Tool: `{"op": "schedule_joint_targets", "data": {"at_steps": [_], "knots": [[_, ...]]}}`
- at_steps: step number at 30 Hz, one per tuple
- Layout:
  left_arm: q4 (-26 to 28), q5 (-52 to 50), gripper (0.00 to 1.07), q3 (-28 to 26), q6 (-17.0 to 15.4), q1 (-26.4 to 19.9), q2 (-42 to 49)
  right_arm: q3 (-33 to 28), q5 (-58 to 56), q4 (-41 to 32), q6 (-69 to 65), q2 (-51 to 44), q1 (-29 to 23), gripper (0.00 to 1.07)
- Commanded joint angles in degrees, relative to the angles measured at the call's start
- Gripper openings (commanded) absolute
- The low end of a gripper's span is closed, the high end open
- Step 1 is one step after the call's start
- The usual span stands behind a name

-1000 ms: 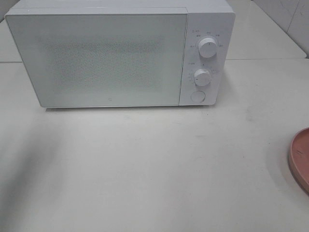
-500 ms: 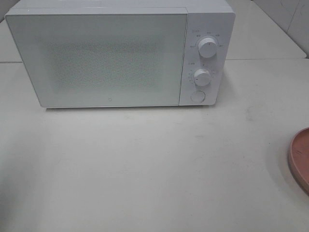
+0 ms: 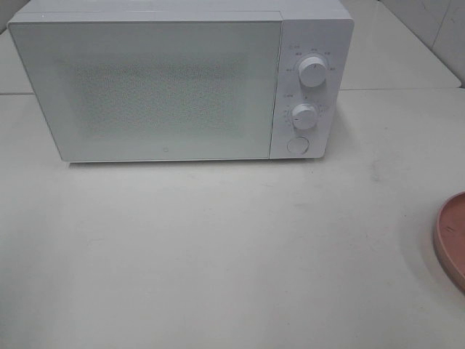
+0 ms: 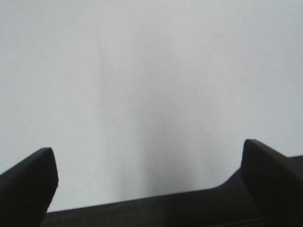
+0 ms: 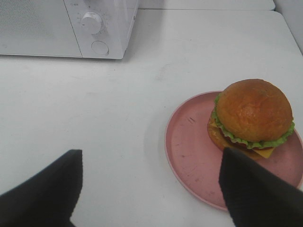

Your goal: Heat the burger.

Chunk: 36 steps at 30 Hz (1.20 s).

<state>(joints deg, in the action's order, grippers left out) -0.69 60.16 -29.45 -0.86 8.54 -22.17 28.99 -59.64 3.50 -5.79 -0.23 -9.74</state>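
A: What blocks the way? The white microwave [image 3: 182, 80] stands at the back of the tabletop [image 3: 218, 254] with its door shut; nothing gets inside as it stands.

B: And in front of it? Bare tabletop runs wide between the microwave and the near edge; a pink plate [image 5: 189, 151] sits well off to the right, the burger [image 5: 251, 118] on it, open above and toward the microwave side.

Burger [image 5: 252, 117]: glossy golden-brown bun, green lettuce, yellow and red layers; upright on a pink plate [image 5: 189, 146], right of frame, off-centre.
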Motion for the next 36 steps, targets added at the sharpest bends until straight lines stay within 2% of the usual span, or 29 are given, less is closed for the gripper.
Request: {"op": "schedule_joint_targets", "data": {"at_steps": [1, 5, 15, 17, 18, 19, 21, 36], "knots": [[-0.86, -0.69, 1.04, 0.92, 1.66, -0.29, 5.5, 0.06, 0.17, 0.23, 0.52, -1.55, 0.34, 0.76], [-0.11, -0.69, 1.04, 0.92, 1.66, -0.29, 11.52, 0.06, 0.17, 0.23, 0.52, -1.55, 0.34, 0.76], [2.01, -0.69, 1.04, 0.92, 1.89, -1.03, 19.31, 0.06, 0.17, 0.23, 0.52, -1.55, 0.34, 0.76], [2.01, -0.69, 1.04, 0.92, 1.89, -4.87, 21.26, 0.06, 0.17, 0.23, 0.52, -1.55, 0.34, 0.76], [2.01, -0.69, 1.04, 0.92, 1.89, -4.87, 21.26, 0.06, 0.17, 0.23, 0.52, -1.55, 0.34, 0.76], [2.01, -0.69, 1.04, 0.92, 1.89, -7.39, 22.8, 0.06, 0.17, 0.23, 0.52, -1.55, 0.34, 0.76], [2.01, -0.69, 1.04, 0.92, 1.89, -8.31, 24.01, 0.06, 0.17, 0.23, 0.52, -1.55, 0.34, 0.76], [1.95, -0.69, 1.04, 0.92, 1.89, -8.77, 24.06, 0.06, 0.17, 0.23, 0.52, -1.03, 0.34, 0.76]]}}
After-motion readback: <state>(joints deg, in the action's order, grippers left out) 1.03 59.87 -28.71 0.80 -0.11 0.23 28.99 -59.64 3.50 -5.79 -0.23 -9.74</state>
